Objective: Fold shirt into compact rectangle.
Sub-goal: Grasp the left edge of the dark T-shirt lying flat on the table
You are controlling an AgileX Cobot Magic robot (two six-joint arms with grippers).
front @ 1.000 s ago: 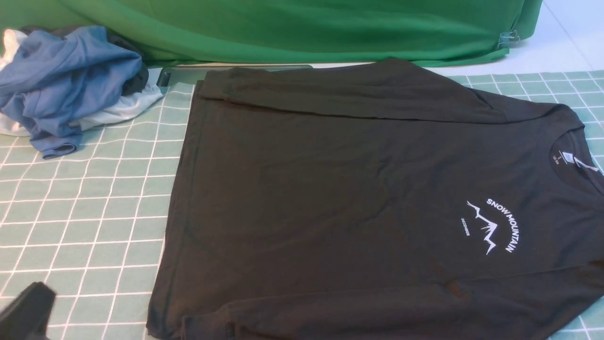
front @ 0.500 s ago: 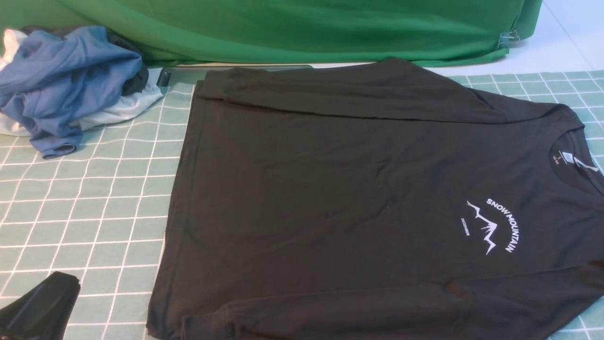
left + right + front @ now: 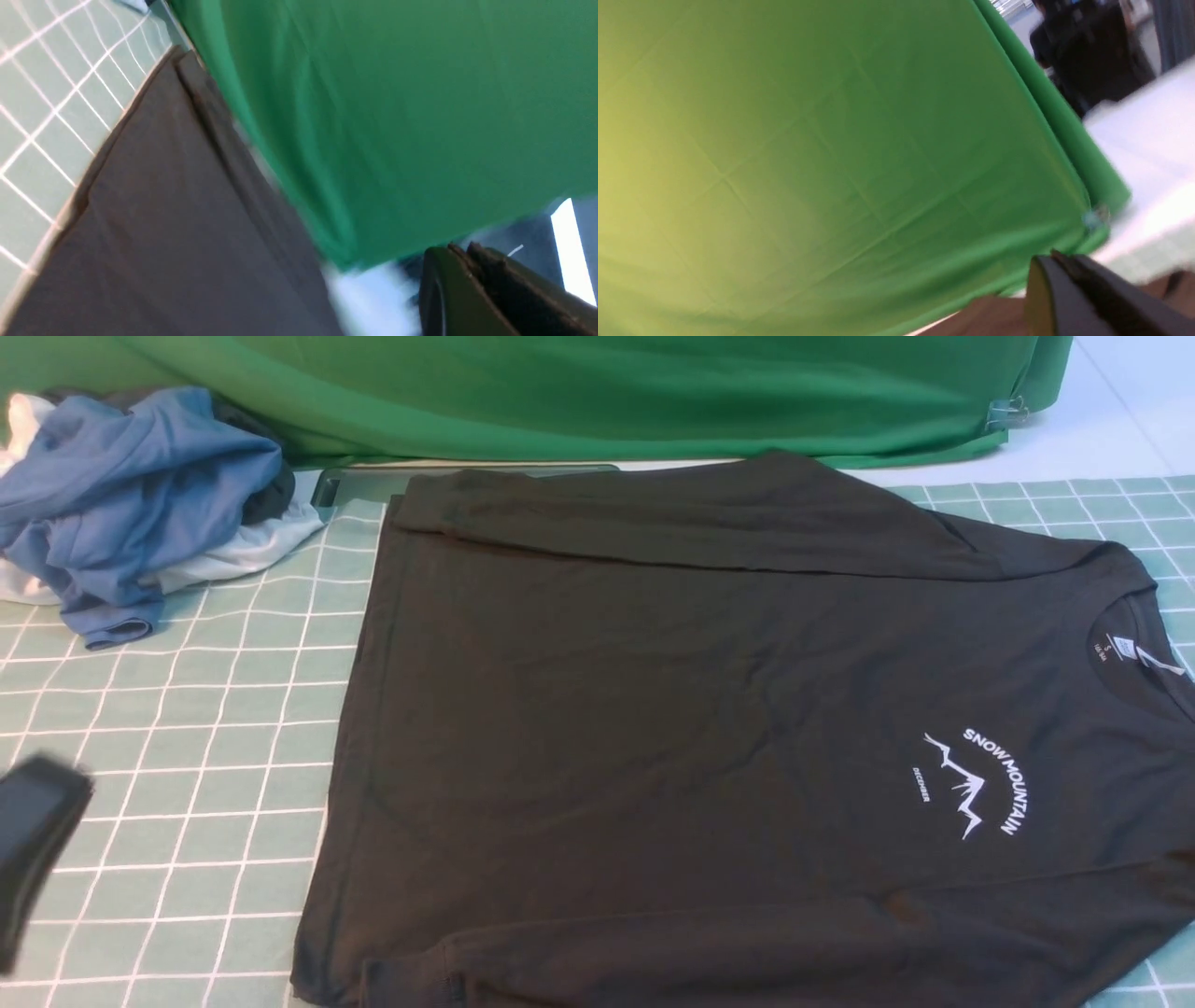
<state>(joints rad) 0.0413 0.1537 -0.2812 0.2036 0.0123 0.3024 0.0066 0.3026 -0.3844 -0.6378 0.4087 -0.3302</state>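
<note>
We see the shirt [image 3: 653, 728] lying flat, front side up, on the green checked mat [image 3: 187, 709]. It fills the middle and right of the front view. Its collar points right and its hem points left. The far sleeve [image 3: 700, 523] is folded in along the far edge of the body, and the near sleeve [image 3: 747, 952] is folded in along the near edge. The white mountain print [image 3: 980, 784] sits on the chest near the collar, with the white neck label [image 3: 1116, 649] just beyond it inside the neckline. The fabric lies smooth, with only faint creases across the middle.

At the far left a pile of blue and white garments [image 3: 131, 504] rests partly on the mat, apart from the shirt's hem. Behind everything hangs the green cloth [image 3: 579, 392], pinned by a small clip [image 3: 1006, 411] at its right end, where the white table [image 3: 1102, 439] shows.

At the left edge of the front view we see a dark, blurred part of the left arm [image 3: 37, 840], above the mat and well apart from the shirt. The left wrist view is blurred too, but it shows the left gripper [image 3: 460, 252] with its fingers pressed together, the shirt's far left corner and the green cloth beyond it. In the right wrist view the right gripper [image 3: 1052, 259] also has its fingers pressed tip to tip, facing the green cloth.
</note>
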